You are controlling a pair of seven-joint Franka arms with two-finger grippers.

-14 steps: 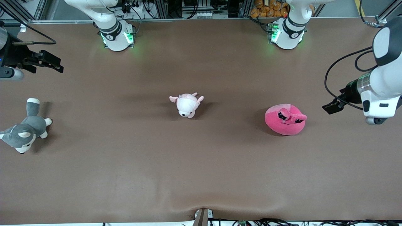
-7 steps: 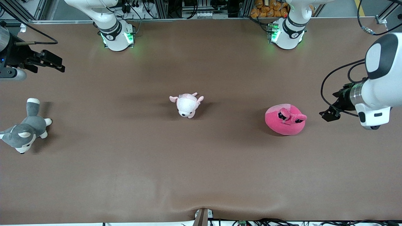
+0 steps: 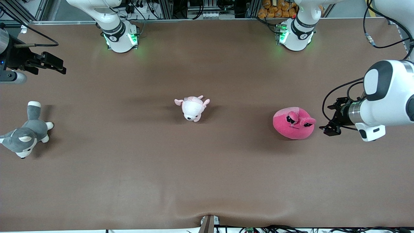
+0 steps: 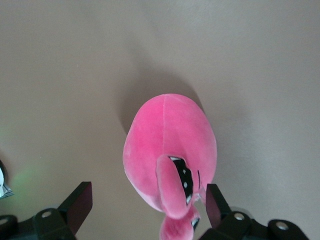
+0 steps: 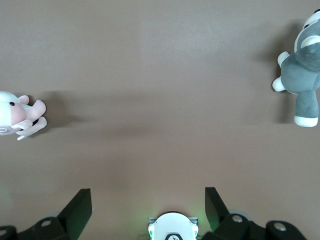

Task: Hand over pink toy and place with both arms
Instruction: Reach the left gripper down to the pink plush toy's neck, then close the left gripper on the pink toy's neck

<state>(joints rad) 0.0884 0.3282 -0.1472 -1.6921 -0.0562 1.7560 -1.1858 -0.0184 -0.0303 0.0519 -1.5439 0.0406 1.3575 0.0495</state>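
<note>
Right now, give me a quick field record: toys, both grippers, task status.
target: hot-pink round plush toy, lying on the brown table toward the left arm's end
other toys: pale pink-and-white plush animal mid-table; grey-and-white husky plush toward the right arm's end
left gripper: open, still well above the table, coming down toward the pink toy, not touching it
right gripper: open, empty, waiting over the table edge at its own end
handover: not yet begun

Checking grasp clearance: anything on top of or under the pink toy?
Nothing on top of the pink toy; it sits on the bare brown table. What lies beneath it is hidden. Left gripper is open, still coming down toward it, apart from it; right gripper waits open.
</note>
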